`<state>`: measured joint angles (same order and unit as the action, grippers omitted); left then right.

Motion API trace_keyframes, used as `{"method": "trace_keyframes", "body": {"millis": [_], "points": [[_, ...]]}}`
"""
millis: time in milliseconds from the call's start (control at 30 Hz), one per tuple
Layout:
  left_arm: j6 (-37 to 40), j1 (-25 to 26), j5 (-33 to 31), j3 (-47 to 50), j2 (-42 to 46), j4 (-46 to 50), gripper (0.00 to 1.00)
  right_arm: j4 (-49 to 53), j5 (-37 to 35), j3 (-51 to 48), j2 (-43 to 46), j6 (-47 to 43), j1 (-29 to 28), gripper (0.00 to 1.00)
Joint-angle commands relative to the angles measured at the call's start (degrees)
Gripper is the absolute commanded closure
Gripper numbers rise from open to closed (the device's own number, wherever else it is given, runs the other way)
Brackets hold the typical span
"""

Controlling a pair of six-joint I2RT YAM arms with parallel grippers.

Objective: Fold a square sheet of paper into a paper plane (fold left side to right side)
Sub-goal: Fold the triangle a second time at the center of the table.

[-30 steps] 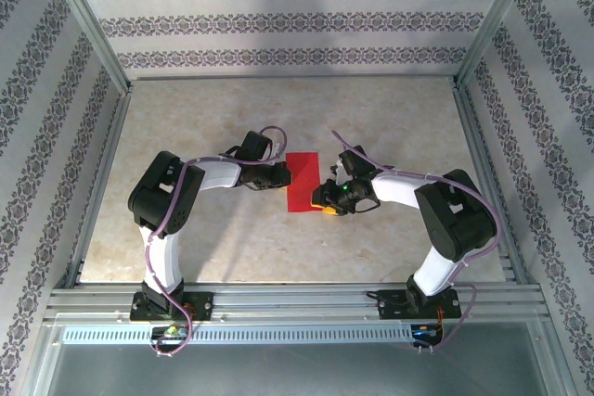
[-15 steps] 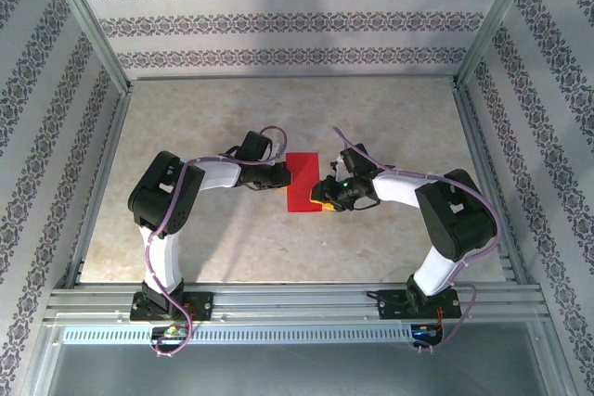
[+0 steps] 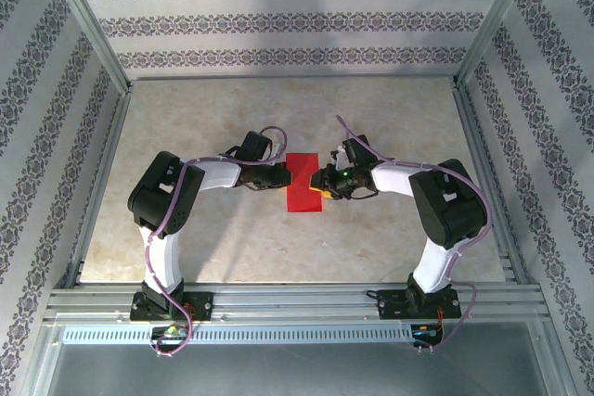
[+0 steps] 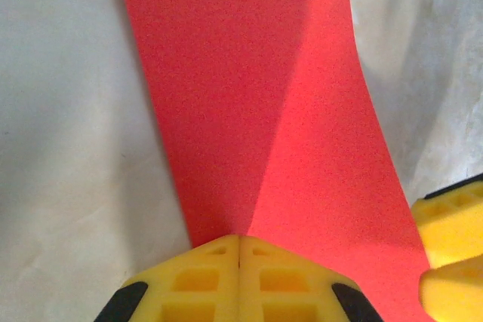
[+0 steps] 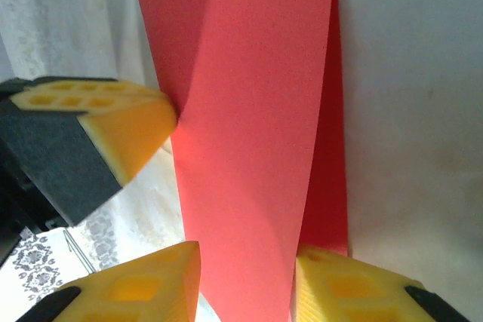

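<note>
"What are the tools doing?"

"The left tool (image 4: pixel 239 245) is closed at the nine o'clock edge of the square sheet of paper (image 3: pixel 304 194). The right tool (image 5: pixel 245 280) is parted, straddling its three o'clock edge."

"How far along is it?"

"It looks halved, lying mid-surface (image 3: pixel 390 118). I'd say every later plane fold is left to do."

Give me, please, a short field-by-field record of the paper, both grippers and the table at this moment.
paper: red paper, folded to a narrow strip, mid-table, top layer partly lifted
left gripper: left gripper shut, tips at the paper's left edge
right gripper: right gripper open, fingers either side of the raised layer
surface: table, pale and marbled
</note>
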<state>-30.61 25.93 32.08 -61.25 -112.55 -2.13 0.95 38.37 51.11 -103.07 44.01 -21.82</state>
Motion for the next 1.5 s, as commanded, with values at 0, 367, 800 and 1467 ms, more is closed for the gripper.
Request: {"method": "trace_keyframes", "body": {"millis": [0, 367, 800, 1467], "points": [[1.16, 1.25, -1.58, 1.68, -0.04, 5.96, 0.99, -0.86, 1.75, 2.17, -1.78, -0.46, 0.86, 0.65], [1.17, 1.26, -1.57, 1.56, -0.03, 6.08, 0.99, -0.86, 3.18, 4.6, -5.01, -1.82, 3.0, 0.67], [1.04, 1.22, -1.71, 1.32, 0.3, 5.71, 0.98, -0.86, 4.03, 5.41, -6.53, -2.53, 3.88, 0.79], [8.91, 2.7, -8.89, 3.36, 17.2, 9.73, 0.71, -0.07, 3.67, 3.64, -2.6, 1.5, 3.5, 1.0]]}}
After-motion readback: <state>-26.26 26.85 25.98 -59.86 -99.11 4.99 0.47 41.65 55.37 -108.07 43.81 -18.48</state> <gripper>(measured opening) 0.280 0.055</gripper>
